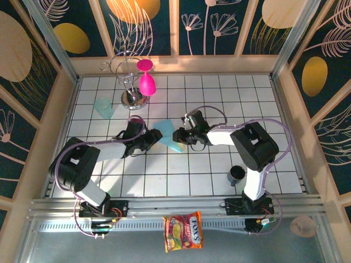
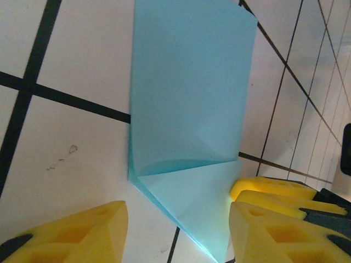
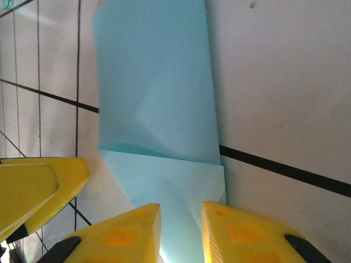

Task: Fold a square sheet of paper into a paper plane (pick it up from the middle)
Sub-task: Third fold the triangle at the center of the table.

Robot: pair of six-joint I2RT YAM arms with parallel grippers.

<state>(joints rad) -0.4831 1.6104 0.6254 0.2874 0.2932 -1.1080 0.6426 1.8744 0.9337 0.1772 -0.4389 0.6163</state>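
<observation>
I count two robot arms, the left arm (image 1: 82, 164) and the right arm (image 1: 255, 145). There is one folded sheet of light-blue paper (image 1: 168, 138). One pink goblet, upside down. One chrome wire rack (image 1: 133, 99), one pale-teal translucent cup (image 1: 103, 108), one dark cup (image 1: 237, 175), one snack bag (image 1: 183, 231).

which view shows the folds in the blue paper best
The left wrist view: the blue paper lies close, its diagonal creases and lower flap plain. The right wrist view shows it nearly as well, but its lower end runs between the fingers of the right gripper. In the top external view it is small and partly covered.
</observation>
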